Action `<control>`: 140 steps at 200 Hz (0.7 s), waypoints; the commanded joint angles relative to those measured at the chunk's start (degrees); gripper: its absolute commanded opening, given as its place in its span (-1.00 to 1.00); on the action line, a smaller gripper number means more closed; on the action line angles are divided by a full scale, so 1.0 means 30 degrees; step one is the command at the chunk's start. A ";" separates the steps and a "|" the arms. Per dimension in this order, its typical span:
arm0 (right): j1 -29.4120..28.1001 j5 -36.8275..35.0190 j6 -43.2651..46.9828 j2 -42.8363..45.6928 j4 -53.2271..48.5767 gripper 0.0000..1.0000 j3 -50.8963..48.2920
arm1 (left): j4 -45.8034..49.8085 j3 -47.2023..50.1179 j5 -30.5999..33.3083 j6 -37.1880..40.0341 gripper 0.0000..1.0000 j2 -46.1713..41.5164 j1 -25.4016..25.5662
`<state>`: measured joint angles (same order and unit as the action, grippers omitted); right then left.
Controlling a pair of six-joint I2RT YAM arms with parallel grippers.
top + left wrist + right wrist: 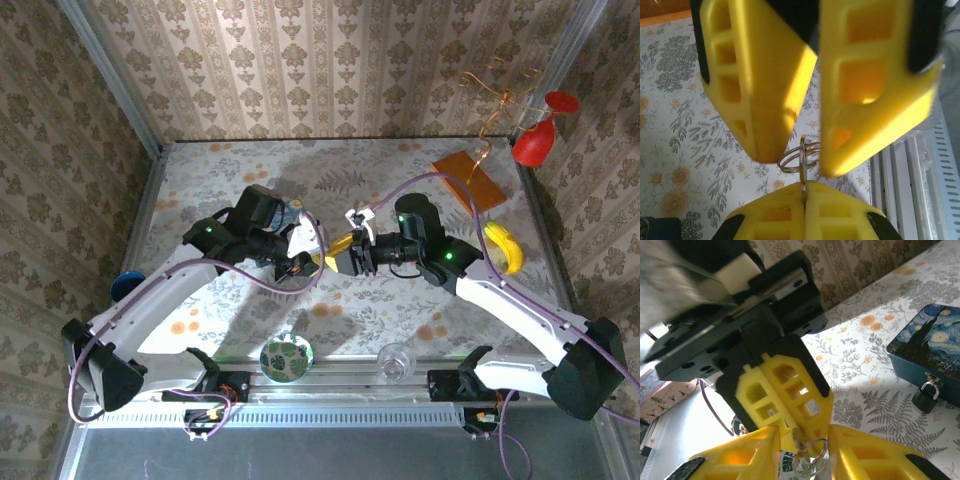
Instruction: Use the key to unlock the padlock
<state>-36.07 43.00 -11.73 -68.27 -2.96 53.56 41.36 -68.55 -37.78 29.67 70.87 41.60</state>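
1. Two grippers: the left gripper (804,186) and the right gripper (804,442).
2. One key (803,172).
3. One padlock (926,396).
4. One blue painted box (930,345).
5. One banana (503,248).
6. One orange card (468,178).
7. One red vessel (535,145).
8. One clear glass (396,360).
9. One green patterned dish (286,357).

Dark padlock (926,397) hangs shut; key (803,150) upright, edge-on.
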 commanded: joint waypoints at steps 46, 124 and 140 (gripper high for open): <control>-0.0192 0.0441 0.0231 -0.0220 0.0240 -0.72 0.0692 | 0.0128 0.0351 -0.0512 0.0613 -1.00 -0.0882 0.0105; -0.0163 -0.1095 0.0200 0.0948 -0.0010 -1.00 -0.0099 | -0.0689 0.0919 -0.0356 -0.0194 -0.90 -0.1708 -0.0448; -0.0135 -0.2374 -0.0371 0.1268 0.0121 -1.00 -0.0317 | -0.1571 0.1369 -0.0341 -0.0817 -0.43 -0.2276 -0.0746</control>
<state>-36.88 41.60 -10.94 -67.16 -2.96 53.65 38.48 -66.63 -38.00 29.45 67.26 41.04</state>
